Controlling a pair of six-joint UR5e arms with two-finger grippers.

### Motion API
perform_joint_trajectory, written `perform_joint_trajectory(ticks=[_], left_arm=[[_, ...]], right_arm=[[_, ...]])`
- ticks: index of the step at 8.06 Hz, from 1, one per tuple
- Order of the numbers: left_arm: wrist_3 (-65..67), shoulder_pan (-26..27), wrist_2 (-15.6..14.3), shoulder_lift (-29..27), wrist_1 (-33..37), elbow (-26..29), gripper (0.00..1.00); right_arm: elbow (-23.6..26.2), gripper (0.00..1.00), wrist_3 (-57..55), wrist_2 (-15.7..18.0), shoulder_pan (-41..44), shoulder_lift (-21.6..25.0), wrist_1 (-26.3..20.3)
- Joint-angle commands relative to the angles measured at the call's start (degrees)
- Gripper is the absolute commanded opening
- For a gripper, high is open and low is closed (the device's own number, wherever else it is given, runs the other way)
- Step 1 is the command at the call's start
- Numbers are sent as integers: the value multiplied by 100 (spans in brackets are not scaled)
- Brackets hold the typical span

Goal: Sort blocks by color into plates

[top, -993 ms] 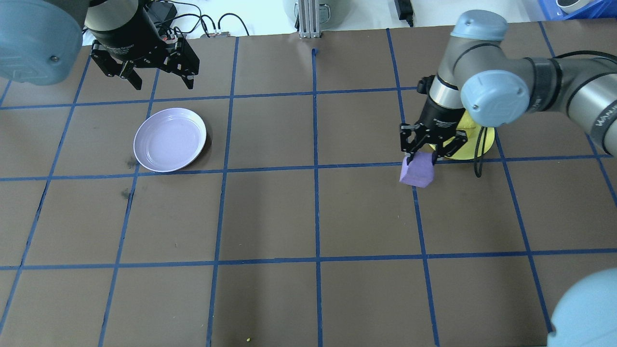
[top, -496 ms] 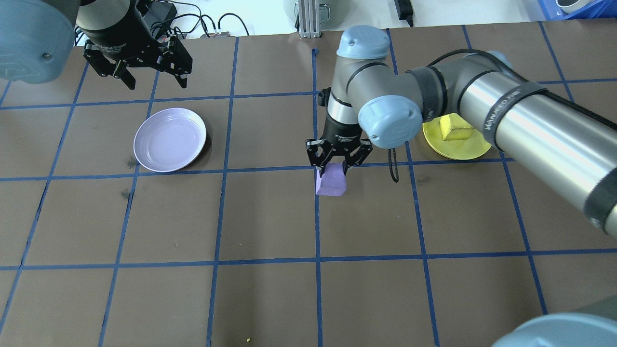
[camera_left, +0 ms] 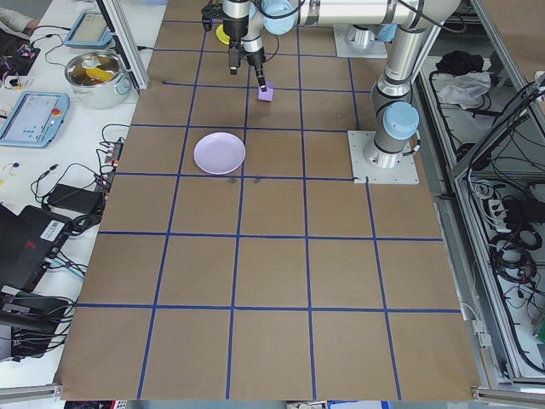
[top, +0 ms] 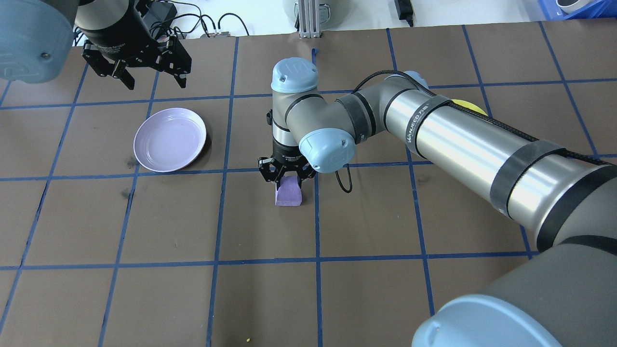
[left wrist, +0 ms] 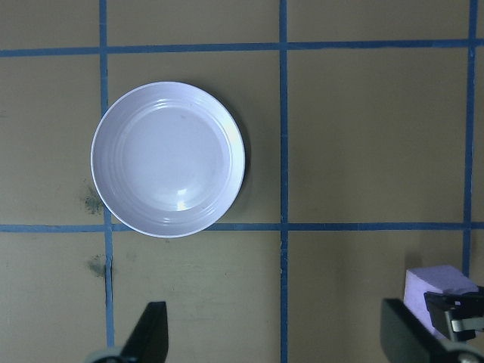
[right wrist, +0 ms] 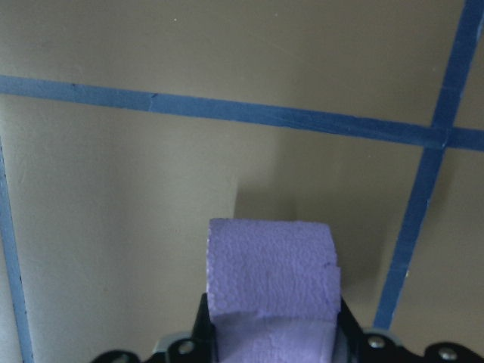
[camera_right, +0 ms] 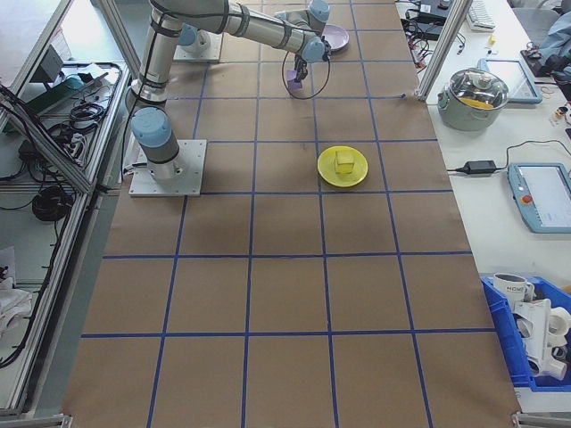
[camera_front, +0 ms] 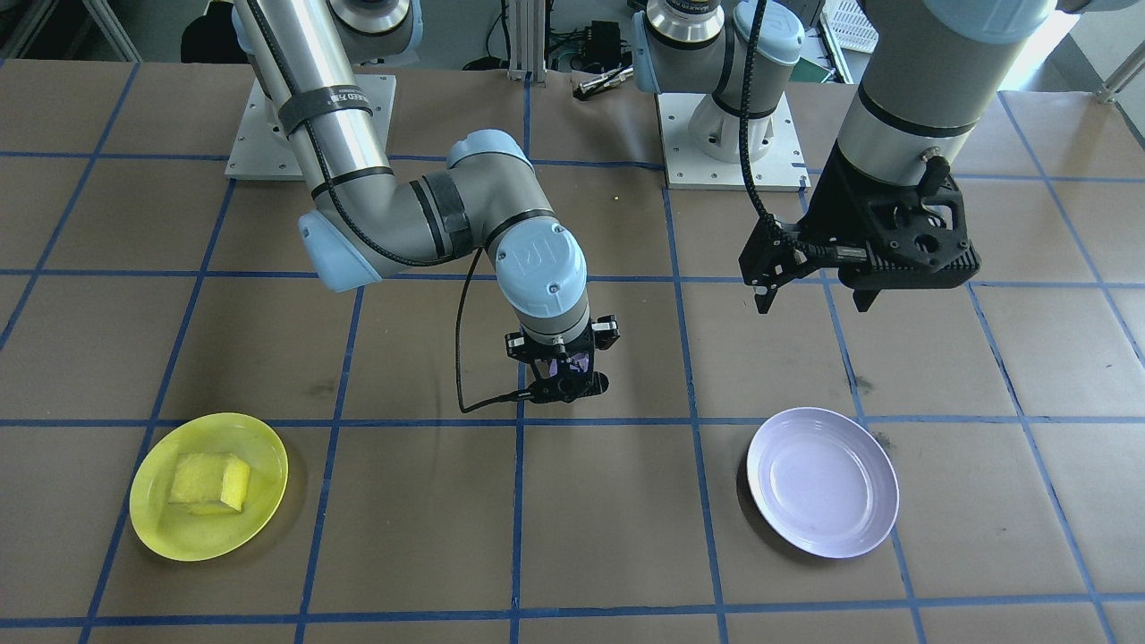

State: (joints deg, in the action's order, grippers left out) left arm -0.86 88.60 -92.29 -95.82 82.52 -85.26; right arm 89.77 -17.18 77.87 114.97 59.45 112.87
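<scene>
Right tool [top: 288,179] at frame centre, clamped on the purple block [top: 288,193] hanging below it; left tool [top: 150,82], upper left, fingers apart above the lavender plate [top: 169,140].

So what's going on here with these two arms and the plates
The right pincer is shut on the purple block and holds it above the middle of the table, between the two plates. The lavender plate holds nothing yet. The yellow block already lies in the yellow plate. The left pincer hangs open just beyond the lavender plate, holding nothing. So one colour is sorted and the purple block is not yet in its plate.
</scene>
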Motion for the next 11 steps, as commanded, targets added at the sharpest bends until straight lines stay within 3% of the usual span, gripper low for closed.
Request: perform_joint_trajectory(ticks=[1, 2, 5, 6, 8, 10, 11], left_arm=[[7, 0, 44, -33, 1, 0, 100], [59, 0, 44, -50, 9, 0, 100], [104, 0, 44, -85, 1, 0, 100], [104, 8, 53, -103, -8, 0, 100], [217, 96, 88, -129, 0, 0, 100], [735, 454, 79, -287, -17, -87, 100], [1076, 726, 97, -462, -148, -88, 100]], right_arm=[[-30, 89, -102, 17, 61, -65, 60], [-38, 100, -93, 35, 61, -39, 138], [-47, 100, -14, 122, -280, 416, 78], [-47, 100, 47, 114, -630, 697, -157], [-21, 100, 302, 175, -1403, 1487, -1095], [-30, 100, 425, 692, -2064, 2261, -1923], [-30, 100, 434, 729, -2205, 2491, -2274]])
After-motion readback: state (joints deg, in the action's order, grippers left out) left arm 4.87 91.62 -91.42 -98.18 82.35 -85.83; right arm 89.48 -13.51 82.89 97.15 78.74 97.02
